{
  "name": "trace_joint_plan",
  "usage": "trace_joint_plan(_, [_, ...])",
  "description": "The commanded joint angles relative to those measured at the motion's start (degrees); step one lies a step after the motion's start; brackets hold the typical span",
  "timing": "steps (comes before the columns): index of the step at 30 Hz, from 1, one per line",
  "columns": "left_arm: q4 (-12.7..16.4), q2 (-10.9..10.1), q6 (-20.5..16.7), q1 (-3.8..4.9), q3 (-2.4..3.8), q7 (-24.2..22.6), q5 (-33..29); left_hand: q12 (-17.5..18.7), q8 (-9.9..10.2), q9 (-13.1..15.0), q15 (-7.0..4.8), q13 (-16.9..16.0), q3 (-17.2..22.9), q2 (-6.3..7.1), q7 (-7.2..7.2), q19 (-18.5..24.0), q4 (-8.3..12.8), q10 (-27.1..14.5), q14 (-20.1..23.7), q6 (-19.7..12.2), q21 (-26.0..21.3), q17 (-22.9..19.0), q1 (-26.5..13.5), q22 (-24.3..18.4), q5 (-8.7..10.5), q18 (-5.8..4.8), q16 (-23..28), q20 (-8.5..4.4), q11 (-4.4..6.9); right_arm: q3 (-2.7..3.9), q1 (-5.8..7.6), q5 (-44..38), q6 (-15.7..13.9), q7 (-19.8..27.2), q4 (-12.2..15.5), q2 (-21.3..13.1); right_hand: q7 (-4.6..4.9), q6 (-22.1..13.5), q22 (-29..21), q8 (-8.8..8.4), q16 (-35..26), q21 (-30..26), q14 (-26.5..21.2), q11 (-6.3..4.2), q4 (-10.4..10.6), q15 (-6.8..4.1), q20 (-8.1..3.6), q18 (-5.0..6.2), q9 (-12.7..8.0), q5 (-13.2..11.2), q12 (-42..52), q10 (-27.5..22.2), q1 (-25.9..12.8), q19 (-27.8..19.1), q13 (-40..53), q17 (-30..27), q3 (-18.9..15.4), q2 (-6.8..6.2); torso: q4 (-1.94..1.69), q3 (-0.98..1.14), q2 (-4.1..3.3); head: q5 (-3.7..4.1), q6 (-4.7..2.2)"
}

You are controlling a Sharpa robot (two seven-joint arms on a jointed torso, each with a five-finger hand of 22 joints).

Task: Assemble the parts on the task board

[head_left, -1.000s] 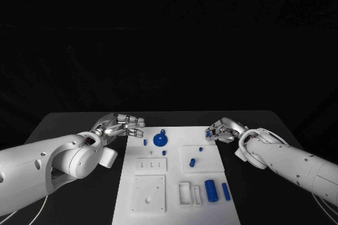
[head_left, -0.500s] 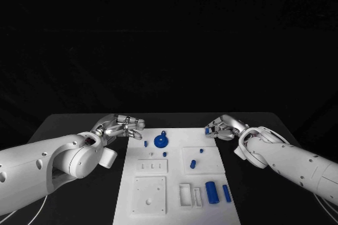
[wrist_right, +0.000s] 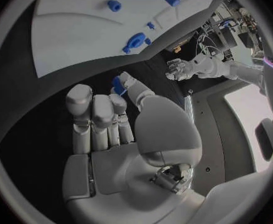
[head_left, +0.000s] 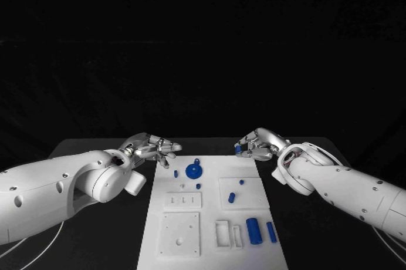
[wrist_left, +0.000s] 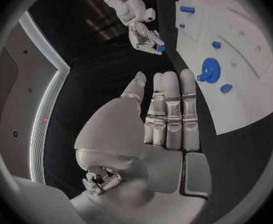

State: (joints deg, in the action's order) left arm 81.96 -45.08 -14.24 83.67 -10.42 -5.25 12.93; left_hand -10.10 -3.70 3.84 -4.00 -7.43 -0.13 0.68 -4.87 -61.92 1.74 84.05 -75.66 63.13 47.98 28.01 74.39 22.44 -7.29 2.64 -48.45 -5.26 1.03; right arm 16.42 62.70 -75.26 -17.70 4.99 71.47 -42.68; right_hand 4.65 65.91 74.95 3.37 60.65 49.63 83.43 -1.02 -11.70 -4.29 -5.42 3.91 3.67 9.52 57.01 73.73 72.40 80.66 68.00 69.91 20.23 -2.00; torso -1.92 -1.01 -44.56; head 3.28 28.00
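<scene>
The small blue part (head_left: pixel 239 147) sits pinched in my right hand (head_left: pixel 254 148), off the far right corner of the task board (head_left: pixel 212 235); over the last second I have lifted it up and away from the board edge, so I judge it is being carried for insertion. The blue gear (head_left: pixel 195 171) lies on the board. My left hand (head_left: pixel 155 150), fingers straight and empty, hovers beside the far left corner.
</scene>
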Motion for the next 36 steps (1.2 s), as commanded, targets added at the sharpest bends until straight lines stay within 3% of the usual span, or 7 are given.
trace_joint_plan(1, [-0.49, 1.24, 3.01, 0.4, 0.05, 7.97, 5.24, -3.43, -0.05, 0.01, -0.7, -2.17, -0.61, 0.01, 0.0, -0.03, -0.55, 2.17, -0.82, -0.84, 2.79, 1.35, -0.85, 1.88, 0.04, -0.35, -2.84, -0.63, 0.53, 0.02, 0.11, -4.01, -0.63, -5.63, 2.51, 0.86, 0.11, 0.5, 5.92, 0.2, 0.01, 0.08, 0.27, -0.02, 1.3, -0.23, -0.11, -0.26, 0.05, -0.07, 0.26, 0.33, 0.02, 0.29, 0.11, 0.1, 1.86, -1.48, 0.08, -0.11, 0.65, -0.46, 0.26])
trace_joint_plan(7, [-1.4, 3.36, 3.94, 0.6, 0.04, 12.61, 6.92, -10.95, 0.05, 0.03, -1.64, -8.1, -0.7, 1.38, 0.49, -1.1, -2.9, 2.41, -2.61, -0.99, 7.42, 3.39, -3.62, 6.05, 1.05, 0.22, -8.73, -1.44, 1.37, -0.24, 0.17, -6.58, -0.52, -9.35, 5.77, 2.49, 0.09, 0.59, 5.97, 0.21, 0.04, 0.25, 0.37, -0.05, 2.18, -0.28, -0.15, -0.26, 0.06, 0.31, 0.28, 0.45, 0.17, 0.45, 0.19, 0.21, 2.91, -2.11, -0.07, -0.31, 1.1, -1.28, 0.7])
trace_joint_plan(15, [-2.48, 5.8, 1.92, 0.66, 0.02, 16.94, 7.74, -10.59, 0.01, 0.03, -1.5, -10.62, 2.0, 3.88, 0.35, -0.78, -7.11, 2.46, -2.39, -2.07, 7.17, 2.57, -6.05, 9.17, 3.92, 0.61, -10.11, -1.26, 1.17, -1.34, 0.18, -9.84, 0.03, -13.76, 8.52, 4.42, 0.07, 0.73, 5.98, 0.19, 0.0, 0.32, 0.4, -0.1, 2.81, -0.31, -0.18, -0.24, 0.06, -0.01, 0.2, 0.51, 0.41, 0.5, 0.22, 0.34, 4.31, -2.96, -0.18, -0.45, 1.36, -2.89, 0.9])
trace_joint_plan(17, [-2.58, 6.22, 1.25, 0.66, 0.02, 18.1, 8.09, -10.77, 0.0, 0.02, -1.56, -10.84, 2.13, 4.29, 0.38, -0.98, -7.5, 2.5, -2.54, -2.04, 7.09, 2.49, -6.23, 9.51, 4.17, 0.64, -10.26, -1.31, 1.22, -1.65, 0.18, -10.3, 0.06, -14.37, 8.99, 4.89, 0.07, 0.78, 5.98, 0.2, 0.02, 0.33, 0.42, -0.11, 2.93, -0.31, -0.19, -0.24, 0.06, -0.37, 0.15, 0.5, 0.44, 0.51, 0.19, 0.37, 4.64, -2.97, -0.19, -0.52, 1.36, -3.67, 0.9])
trace_joint_plan(23, [-2.54, 7.09, 0.26, 0.67, 0.04, 20.05, 8.65, -10.88, -0.01, 0.01, -1.62, -11.04, 2.59, 5.78, 0.41, -1.23, -9.2, 2.49, -2.69, -2.15, 6.79, 2.46, -6.93, 10.44, 4.41, 0.62, -10.56, -1.42, 1.22, -2.86, 0.19, -12.12, 0.2, -15.78, 10.0, 6.22, 0.05, 0.84, 5.99, 0.2, -0.04, 0.39, 0.41, -0.13, 3.03, -0.31, -0.19, -0.25, 0.07, -0.42, 0.11, 0.51, 0.38, 0.53, 0.16, 0.35, 4.84, -3.13, -0.05, -0.47, 1.3, -4.62, 0.93])
trace_joint_plan(31, [-2.12, 7.65, 0.37, 0.67, 0.06, 20.57, 8.75, -10.74, -0.03, 0.01, -1.73, -10.74, 3.05, 7.48, 0.6, -1.28, -12.16, 2.52, -2.59, -1.52, 6.35, 2.65, -8.04, 11.13, 4.54, 0.37, -10.52, -1.67, 1.28, -3.64, 0.22, -15.01, 0.03, -16.61, 10.5, 7.27, 0.02, 0.97, 6.06, 0.19, 0.01, 0.7, 0.5, -0.16, 3.29, -0.36, -0.22, -0.28, 0.06, -0.64, 0.12, 0.61, 0.43, 0.65, 0.15, 0.39, 5.15, -3.38, -0.08, -0.43, 1.2, -4.92, 1.07])
trace_joint_plan(36, [-2.1, 8.05, 0.89, 0.67, 0.07, 21.27, 9.12, -10.58, -0.1, 0.07, -1.76, -10.58, 2.98, 7.13, 0.82, -1.3, -12.34, 2.48, -2.57, -0.47, 6.16, 2.73, -7.73, 11.52, 4.55, 0.33, -10.48, -1.7, 1.32, -3.77, 0.22, -15.49, -0.05, -16.84, 10.79, 7.74, 0.02, 0.97, 6.06, 0.19, 0.01, 0.7, 0.5, -0.16, 3.29, -0.36, -0.22, -0.28, 0.06, -0.64, 0.12, 0.61, 0.43, 0.65, 0.15, 0.39, 5.15, -3.38, -0.17, -0.39, 1.17, -4.81, 1.25])
